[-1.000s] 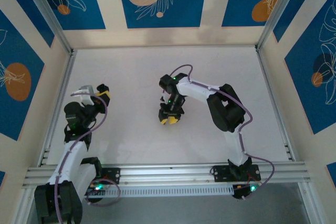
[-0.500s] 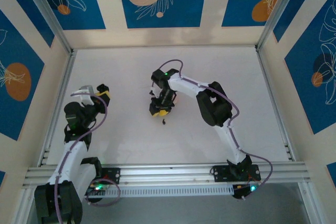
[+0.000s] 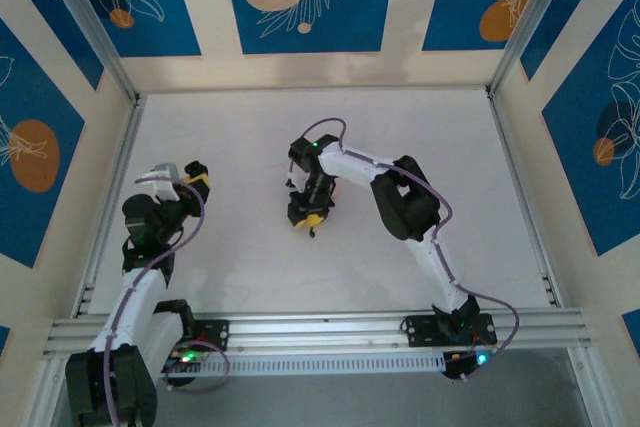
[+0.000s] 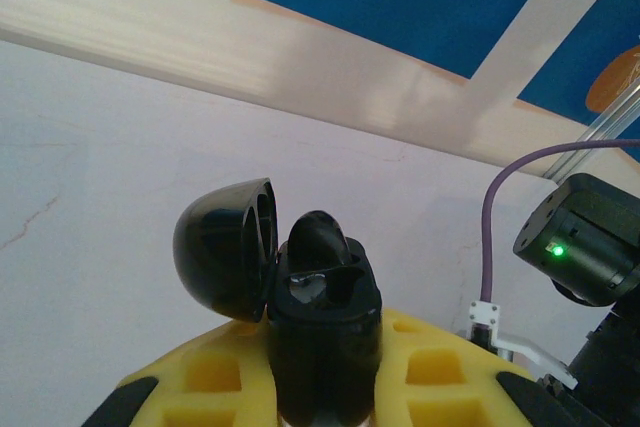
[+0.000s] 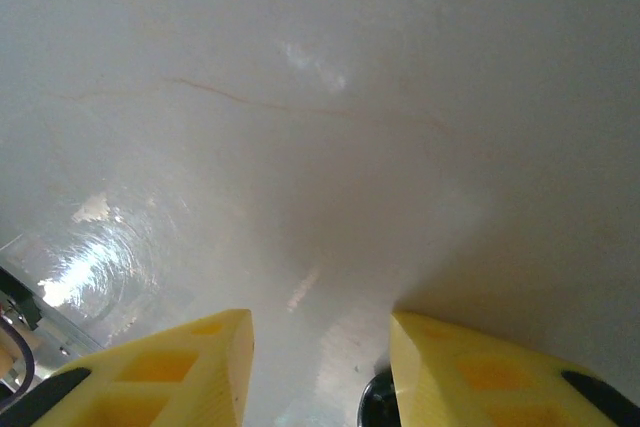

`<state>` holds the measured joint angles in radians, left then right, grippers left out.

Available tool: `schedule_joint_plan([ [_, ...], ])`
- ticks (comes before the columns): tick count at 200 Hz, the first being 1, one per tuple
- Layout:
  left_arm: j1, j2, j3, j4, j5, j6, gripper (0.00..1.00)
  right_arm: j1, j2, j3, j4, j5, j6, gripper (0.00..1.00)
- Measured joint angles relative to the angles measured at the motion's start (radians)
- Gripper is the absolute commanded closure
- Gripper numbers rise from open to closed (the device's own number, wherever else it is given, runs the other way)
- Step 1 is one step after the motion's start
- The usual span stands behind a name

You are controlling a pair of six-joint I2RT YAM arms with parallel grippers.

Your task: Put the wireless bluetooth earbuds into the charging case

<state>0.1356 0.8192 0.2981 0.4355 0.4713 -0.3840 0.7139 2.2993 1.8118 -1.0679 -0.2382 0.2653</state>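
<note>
L grip: left gripper [image 4: 325, 347] shut tight on the case [image 4: 326, 307], pinching its lower body btwn the jaws, held up off the table [image 3: 230, 147] over on the left side
case: lid [image 4: 222, 247] flipped open, hanging off to one side; open top tipped toward the wrist cam
in case: dark rounded lump [image 4: 318, 237] stands in the well, poss one earbud seated there, cannot tell for sure
R grip: right gripper [image 5: 320, 327] points down at mid table, jaws part open w/ a clear gap, bare table seen btwn them, nothing clamped
loose one: small black earbud [image 5: 378, 402] lies on the table right at the inner edge of one R jaw; in top view it's a dark speck just on the near side of the tips. Touching the jaw or not: cannot tell
spacing: the 2 grippers well apart, case nowhere near the loose earbud
step: IMO pick-up of the loose earbud, R side lined up roughly over it, not grasped yet
next: calls for shifting R so the earbud sits centred in the gap, not against one jaw, then down to the table + a gentle close. After that carry over to L and seat it stem-first in the free well
risk: tiny, smooth part, so an off-centre close cd flick it away; L needs to hold the case level so the lid doesn't swing shut
</note>
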Motion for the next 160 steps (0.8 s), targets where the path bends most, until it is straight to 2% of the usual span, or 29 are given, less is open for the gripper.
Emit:
schedule_joint_plan([
  [79,0.000,0.000,0.000,-0.005,0.000,0.000,0.83,0.002,-0.083,-0.145,0.000,0.006,0.005,0.59],
  [160,0.000,-0.009,0.000,-0.006,0.001,0.000,0.83,0.040,-0.119,-0.204,-0.030,0.024,0.063,0.59],
])
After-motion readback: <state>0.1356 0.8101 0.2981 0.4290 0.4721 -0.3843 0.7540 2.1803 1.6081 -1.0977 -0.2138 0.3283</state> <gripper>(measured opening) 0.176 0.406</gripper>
